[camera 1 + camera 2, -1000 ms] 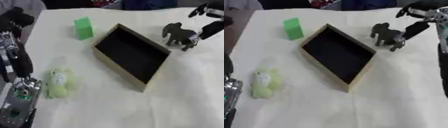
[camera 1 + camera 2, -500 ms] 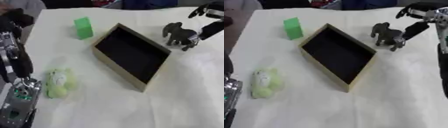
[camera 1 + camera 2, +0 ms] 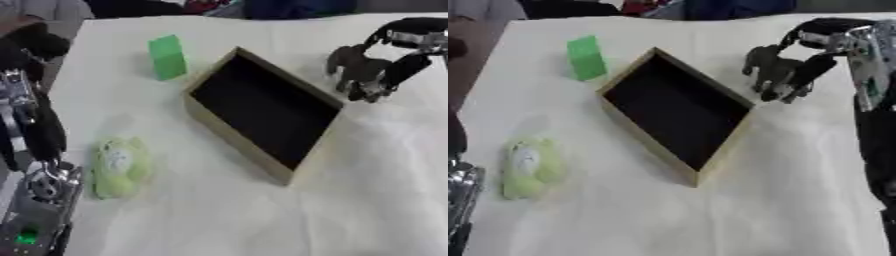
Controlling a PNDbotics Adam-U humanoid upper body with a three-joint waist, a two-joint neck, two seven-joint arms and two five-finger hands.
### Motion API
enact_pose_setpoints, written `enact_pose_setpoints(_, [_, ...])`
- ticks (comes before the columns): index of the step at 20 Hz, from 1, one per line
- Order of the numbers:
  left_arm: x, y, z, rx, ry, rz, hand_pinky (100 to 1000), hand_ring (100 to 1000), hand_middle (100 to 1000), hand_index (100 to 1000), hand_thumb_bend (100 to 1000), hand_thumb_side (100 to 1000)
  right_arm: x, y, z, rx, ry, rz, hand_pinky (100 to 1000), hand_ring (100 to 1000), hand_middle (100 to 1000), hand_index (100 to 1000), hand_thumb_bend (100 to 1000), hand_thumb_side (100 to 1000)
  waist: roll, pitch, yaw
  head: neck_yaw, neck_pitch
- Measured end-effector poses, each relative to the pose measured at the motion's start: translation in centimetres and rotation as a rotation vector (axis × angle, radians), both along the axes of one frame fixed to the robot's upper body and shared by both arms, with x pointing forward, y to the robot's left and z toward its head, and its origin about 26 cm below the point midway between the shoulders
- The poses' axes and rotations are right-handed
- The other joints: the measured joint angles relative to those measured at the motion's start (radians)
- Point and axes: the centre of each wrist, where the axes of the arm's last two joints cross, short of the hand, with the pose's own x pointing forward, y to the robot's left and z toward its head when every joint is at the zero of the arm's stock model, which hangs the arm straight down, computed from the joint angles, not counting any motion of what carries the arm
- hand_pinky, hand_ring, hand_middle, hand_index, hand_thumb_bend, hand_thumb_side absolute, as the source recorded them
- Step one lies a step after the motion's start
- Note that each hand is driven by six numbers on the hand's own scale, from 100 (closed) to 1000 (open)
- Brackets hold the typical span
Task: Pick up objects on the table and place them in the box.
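A tan box (image 3: 204, 117) with a black inside lies askew mid-table. To its right stands a dark grey toy elephant (image 3: 352, 67). My right hand (image 3: 404, 41) arches over it from the right, fingers curled over its back and one digit (image 3: 394, 75) down against its rear. A green block (image 3: 166, 57) stands upright beyond the box's left corner. Near the front left lies a yellow-green plush toy (image 3: 118, 167). My left arm (image 3: 31, 135) rises along the left edge, apart from all of them; its hand (image 3: 33, 46) is a dark shape at the upper left.
A white cloth (image 3: 262, 215) covers the table, with bare room at the front and right of the box. Dark shapes and people's clothing line the far edge.
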Motion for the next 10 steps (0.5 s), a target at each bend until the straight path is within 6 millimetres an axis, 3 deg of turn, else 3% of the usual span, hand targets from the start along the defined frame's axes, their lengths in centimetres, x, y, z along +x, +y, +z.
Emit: enact_pose_setpoints(10, [0.00, -0.02, 0.00, 0.005, 0.000, -0.005, 665, 613, 539, 690, 137, 917, 0.20, 0.21, -0.13, -0.001, -0.011, -0.030, 868, 918, 887, 890, 828, 631, 0.001, 0.004, 0.005, -0.002, -0.002])
